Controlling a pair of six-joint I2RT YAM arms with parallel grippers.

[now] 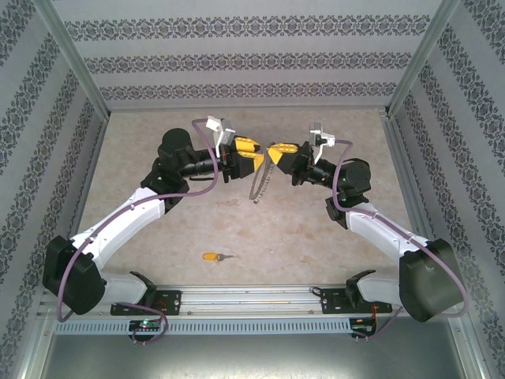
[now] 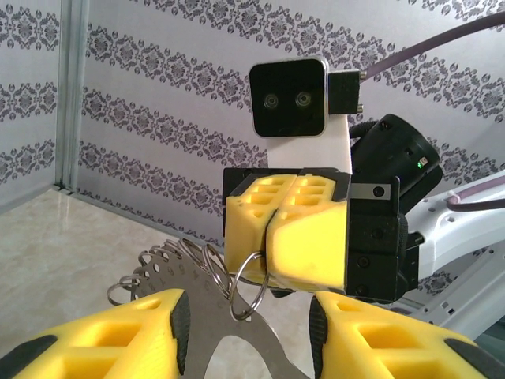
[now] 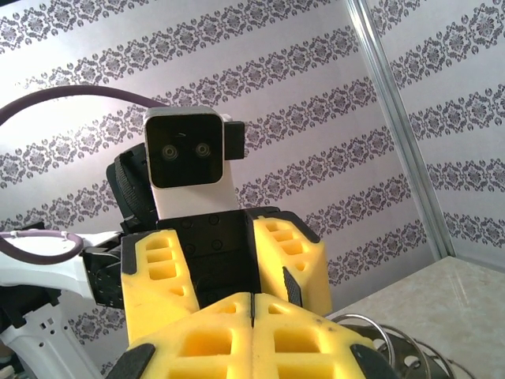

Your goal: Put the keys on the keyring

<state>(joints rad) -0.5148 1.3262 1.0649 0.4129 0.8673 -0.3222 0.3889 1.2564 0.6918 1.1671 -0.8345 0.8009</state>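
Observation:
The keyring (image 2: pixel 201 304) (image 1: pixel 259 188) is a flat grey metal hoop fringed with small split rings, and it hangs in the air between both arms. My left gripper (image 2: pixel 248 332) spans the hoop, whose two sides run to the black pads (image 2: pixel 180 324). In the top view my left gripper (image 1: pixel 254 160) faces my right gripper (image 1: pixel 274 151) tip to tip. My right gripper (image 2: pixel 272 229) is shut and pinches one small split ring (image 2: pixel 251 288) on the hoop's rim. The key (image 1: pixel 215 257), with an orange-yellow head, lies on the table near the front edge.
The beige table (image 1: pixel 158 237) is closed in by patterned walls (image 1: pixel 252 63) on three sides. A metal rail (image 1: pixel 252 298) with both arm bases runs along the near edge. A purple cable (image 1: pixel 197 185) loops off the left arm.

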